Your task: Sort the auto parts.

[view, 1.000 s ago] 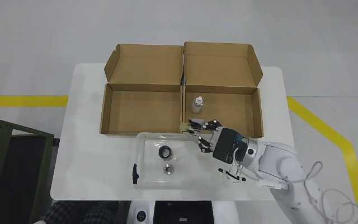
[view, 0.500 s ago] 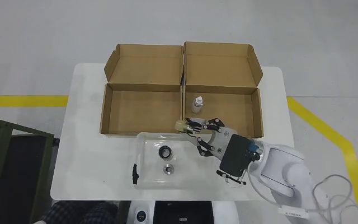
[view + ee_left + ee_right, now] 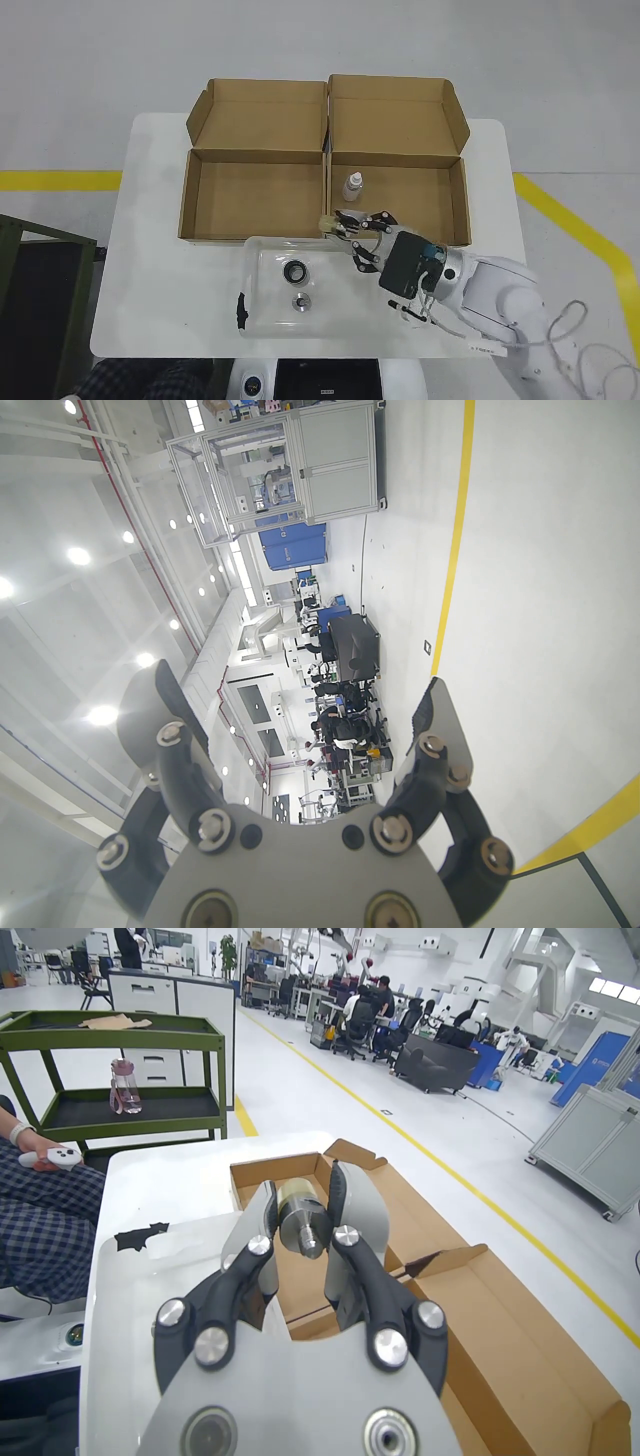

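Note:
My right gripper (image 3: 342, 224) is shut on a metal cylinder part (image 3: 327, 222) with a yellowish end and a threaded stud (image 3: 299, 1224). It hangs over the front edge where the two open cardboard boxes meet, the left box (image 3: 255, 200) and the right box (image 3: 400, 200). A small white bottle (image 3: 353, 185) stands in the right box. In front of the boxes, the clear tray (image 3: 265, 320) holds a black ring (image 3: 295, 271) and a small metal part (image 3: 300, 302). My left gripper (image 3: 300, 695) is open, holds nothing, and points out at the room.
The boxes' lids (image 3: 330, 105) stand open at the back. A black scrap (image 3: 241, 308) sits on the tray's left rim. A green cart (image 3: 30, 290) stands left of the white table (image 3: 150, 200).
The right arm's wrist swung a little toward the table's front and back again. The held part stayed near the boxes' front edge.

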Tool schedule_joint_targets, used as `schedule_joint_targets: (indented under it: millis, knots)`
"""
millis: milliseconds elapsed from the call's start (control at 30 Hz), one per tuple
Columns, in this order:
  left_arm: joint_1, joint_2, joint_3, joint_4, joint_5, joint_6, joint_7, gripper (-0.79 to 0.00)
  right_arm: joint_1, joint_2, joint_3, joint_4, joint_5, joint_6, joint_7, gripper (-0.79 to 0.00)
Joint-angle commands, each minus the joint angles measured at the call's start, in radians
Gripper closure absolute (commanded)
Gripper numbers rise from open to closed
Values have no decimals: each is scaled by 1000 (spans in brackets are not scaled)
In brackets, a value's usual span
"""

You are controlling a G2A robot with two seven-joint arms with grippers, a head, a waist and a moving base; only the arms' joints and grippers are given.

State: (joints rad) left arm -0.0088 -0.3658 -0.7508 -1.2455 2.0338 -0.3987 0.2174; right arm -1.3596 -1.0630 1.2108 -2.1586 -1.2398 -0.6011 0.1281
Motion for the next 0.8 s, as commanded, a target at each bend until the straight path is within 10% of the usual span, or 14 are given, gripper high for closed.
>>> schedule_joint_targets:
  millis: [0, 767]
  knots:
    - [0, 0, 0, 0, 0, 0, 0, -785, -8, 1, 3, 19, -16, 15, 30, 0]
    - [0, 0, 0, 0, 0, 0, 0, -785, 145, 4, 31, 288, -12, 0, 366, 0]
